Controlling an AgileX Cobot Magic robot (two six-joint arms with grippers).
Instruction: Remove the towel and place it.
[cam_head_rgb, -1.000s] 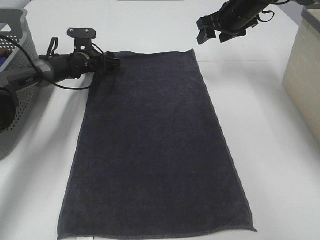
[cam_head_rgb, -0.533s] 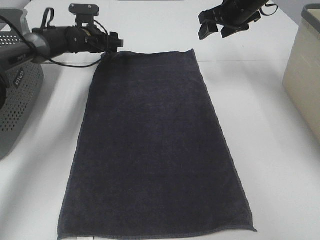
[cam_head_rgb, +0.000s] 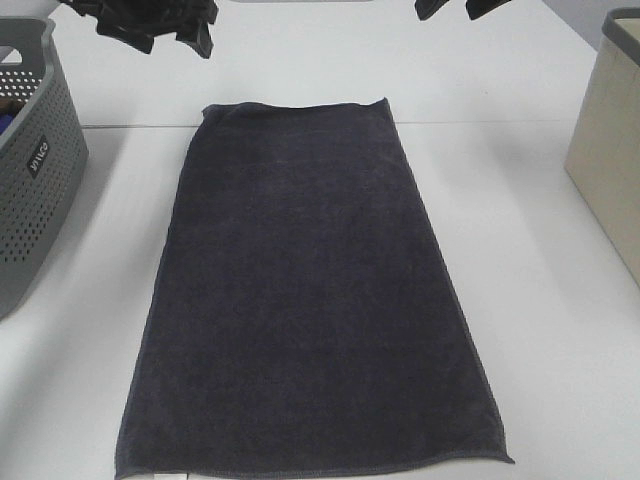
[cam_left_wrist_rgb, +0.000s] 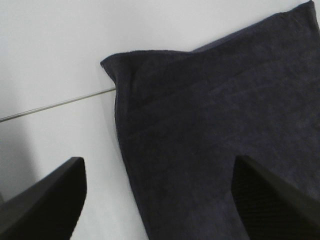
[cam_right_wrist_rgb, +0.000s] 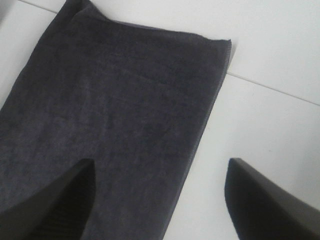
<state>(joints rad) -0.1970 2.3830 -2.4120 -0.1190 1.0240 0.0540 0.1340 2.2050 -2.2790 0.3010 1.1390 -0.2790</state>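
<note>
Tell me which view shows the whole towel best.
The exterior high view: the towel lies flat on the table, nearly all visible. The left wrist view shows only the far end, the right wrist view the same.

One towel (cam_head_rgb: 305, 300), two end effectors.

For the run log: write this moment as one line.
towel: flat on table, unheld | left gripper: open, above towel corner | right gripper: open, above other corner | basket: left
</note>
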